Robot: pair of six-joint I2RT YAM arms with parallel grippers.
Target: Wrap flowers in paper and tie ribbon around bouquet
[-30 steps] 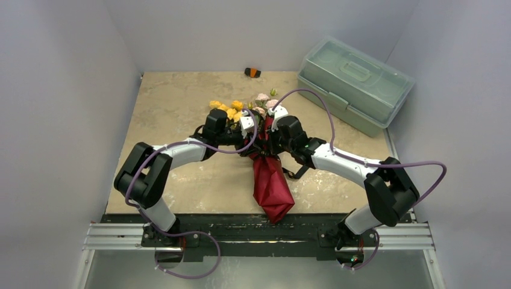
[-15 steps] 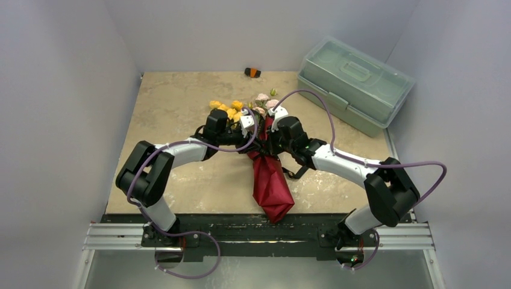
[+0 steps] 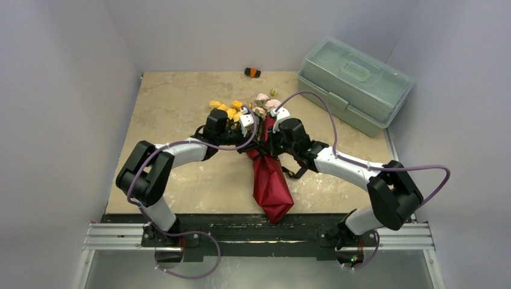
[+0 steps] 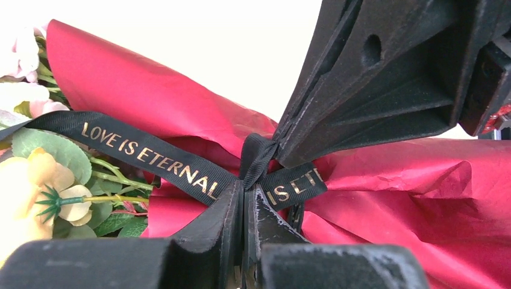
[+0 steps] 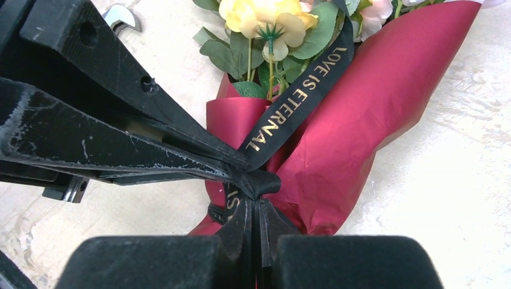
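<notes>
The bouquet [image 3: 269,177] lies mid-table, a dark red paper [image 4: 132,90] cone with yellow and pink flowers [image 3: 241,108] at its far end. A black ribbon [image 4: 150,159] with gold lettering circles the cone's neck and bunches into a knot. My left gripper [image 4: 247,189] is shut on the ribbon at the knot, coming in from the left [image 3: 258,137]. My right gripper [image 5: 256,201] is shut on the ribbon just under the same knot, tip to tip with the left [image 3: 269,138]. In the right wrist view, the ribbon [image 5: 295,99] runs up past the flowers [image 5: 268,15] over the paper [image 5: 361,108].
A pale green lidded plastic case [image 3: 354,83] stands at the back right. A small orange and black object [image 3: 253,73] lies near the back wall. Grey walls enclose the tan table [image 3: 175,102] on three sides.
My left gripper has closed onto the ribbon at the knot. The right arm has shifted slightly away from the bouquet's neck, still shut.
</notes>
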